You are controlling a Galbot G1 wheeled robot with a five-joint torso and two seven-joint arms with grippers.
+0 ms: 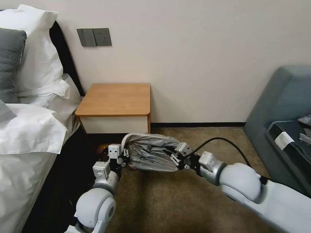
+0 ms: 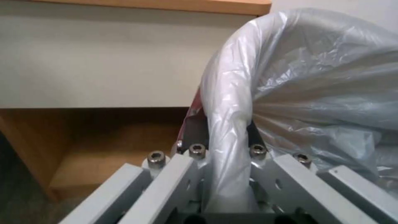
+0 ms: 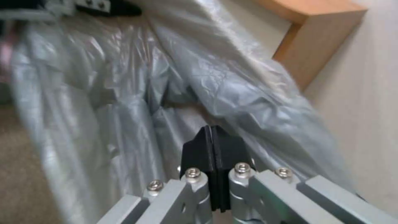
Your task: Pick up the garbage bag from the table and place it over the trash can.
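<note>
The garbage bag (image 1: 150, 152) is crinkly grey plastic, spread out low over the carpet in front of the table (image 1: 115, 98). Only my left gripper holds it. My left gripper (image 1: 125, 158) is shut on the bag's left edge. In the left wrist view its fingers (image 2: 195, 130) clamp a rounded, plastic-wrapped roll of the bag (image 2: 232, 102) with a pink rim beside it. My right gripper (image 1: 175, 160) holds nothing, and its black pads (image 3: 212, 146) are pressed together against the film (image 3: 124, 93). The trash can is hidden beneath the bag.
A bed with white pillows and sheets (image 1: 29, 129) runs along the left. A grey-blue sofa (image 1: 285, 106) stands at the right, with a black cable (image 1: 223, 140) arching from my right arm. Open brown carpet (image 1: 168, 200) lies in front.
</note>
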